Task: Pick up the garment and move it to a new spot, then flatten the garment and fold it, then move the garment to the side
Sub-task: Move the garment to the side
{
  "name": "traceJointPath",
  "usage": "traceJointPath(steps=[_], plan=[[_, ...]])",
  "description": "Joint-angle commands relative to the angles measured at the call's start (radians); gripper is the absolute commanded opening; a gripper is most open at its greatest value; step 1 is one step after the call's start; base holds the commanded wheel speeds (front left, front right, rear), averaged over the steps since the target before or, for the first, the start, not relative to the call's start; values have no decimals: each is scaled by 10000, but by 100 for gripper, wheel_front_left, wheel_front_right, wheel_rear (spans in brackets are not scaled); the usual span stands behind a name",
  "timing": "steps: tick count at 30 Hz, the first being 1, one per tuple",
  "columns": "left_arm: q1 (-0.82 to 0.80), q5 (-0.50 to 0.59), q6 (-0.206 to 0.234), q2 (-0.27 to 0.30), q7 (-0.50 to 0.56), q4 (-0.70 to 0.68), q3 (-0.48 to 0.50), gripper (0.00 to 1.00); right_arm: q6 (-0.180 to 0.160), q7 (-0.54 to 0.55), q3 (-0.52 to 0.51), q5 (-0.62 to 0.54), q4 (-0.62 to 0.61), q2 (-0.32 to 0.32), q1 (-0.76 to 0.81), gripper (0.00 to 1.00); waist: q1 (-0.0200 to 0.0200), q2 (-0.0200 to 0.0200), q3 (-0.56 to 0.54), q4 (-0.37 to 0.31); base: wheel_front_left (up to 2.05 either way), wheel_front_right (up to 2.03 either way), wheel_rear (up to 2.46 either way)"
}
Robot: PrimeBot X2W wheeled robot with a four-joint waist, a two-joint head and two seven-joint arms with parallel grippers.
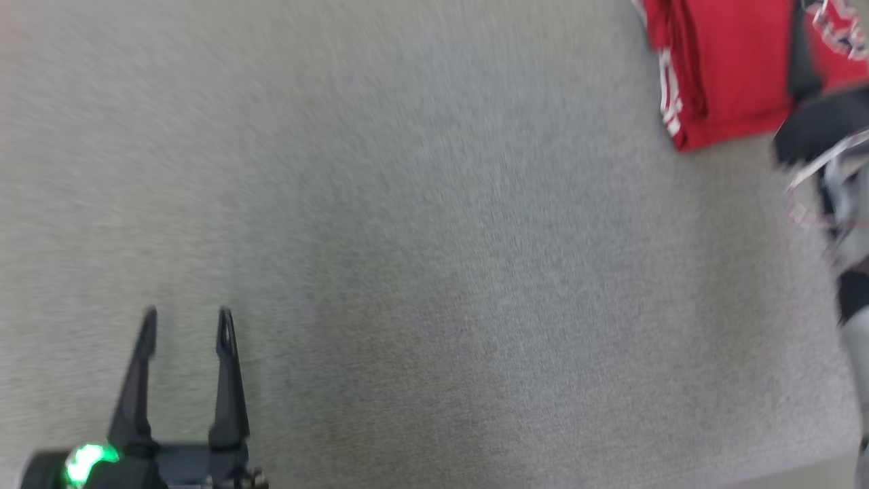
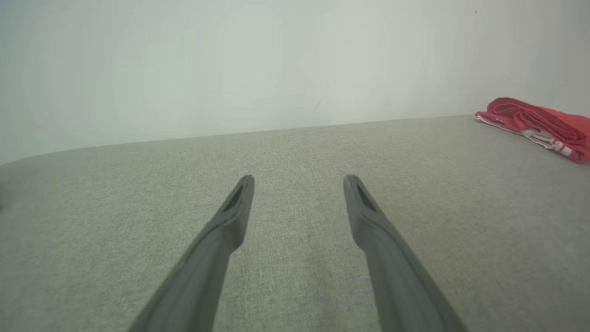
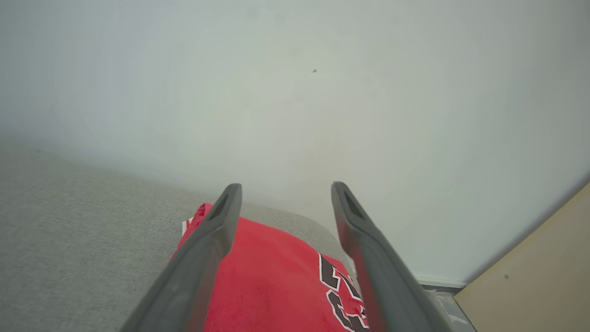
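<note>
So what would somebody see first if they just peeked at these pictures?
The bright red garment jumps out, folded at the far right corner of the grey surface. Then the dark two-fingered grippers: the left gripper open over bare grey at the head view's lower left, the right gripper open over the garment.

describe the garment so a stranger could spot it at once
Start from the wide grey fabric surface. At its far right corner, by the pale wall, lies the folded garment. It is the one bright red thing, with white trim and dark lettering.
</note>
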Motion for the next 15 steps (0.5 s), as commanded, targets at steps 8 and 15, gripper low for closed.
traceJointPath(steps=[8, 15], plan=[[931, -36, -528, -456, -32, 1247, 527, 100, -29, 2, 688, 1509, -1476, 494, 2863, 100, 2, 2, -3031, 1218, 0, 0, 0], [1296, 79, -744, -605, -32, 1846, 785, 100, -29, 2, 729, 2109, -2592, 1218, 4950, 100, 2, 2, -3879, 1411, 0, 0, 0]])
